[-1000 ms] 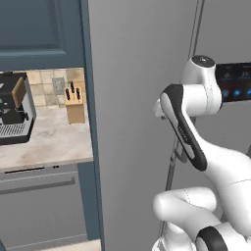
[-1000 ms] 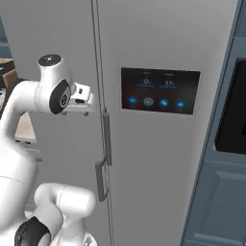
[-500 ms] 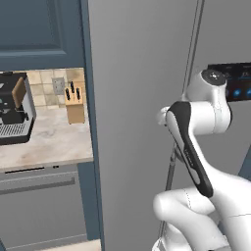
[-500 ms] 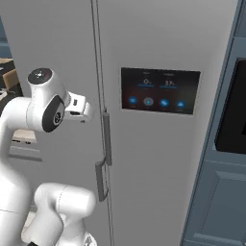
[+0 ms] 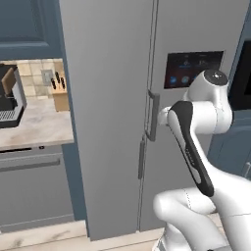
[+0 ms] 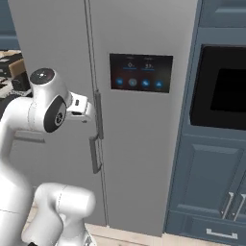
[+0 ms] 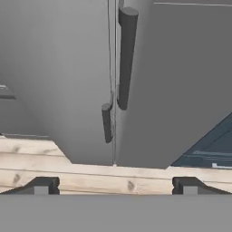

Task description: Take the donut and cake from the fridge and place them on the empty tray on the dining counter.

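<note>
So the fridge [image 6: 139,38] is shut tight right now, both doors closed, which means the donut and cake are presumably inside and can't be seen at all, same for the tray and dining counter, nothing to say about those from here. The whole thing hinges on the door handles. There are two vertical bar handles sitting either side of the centre seam: the right door handle [image 5: 154,115] is the higher one, and the left door handle [image 5: 141,158] is the lower one. Both run straight up and down. The gripper [image 7: 113,189] has its fingers spread wide with nothing between them, totally empty. In the hand view the two tips sit far apart at the bottom and the bars are up ahead, near the middle of the gap, so the hand is looking along the door face and down toward the wood floor [image 7: 90,174], not yet around either bar. In the right base view the wrist end sits just beside the upper bar, close but I can't tell if it's touching. My guess is the next move is to get the fingers either side of that upper bar, crosswise to its long axis, then pull the door outward.
</note>
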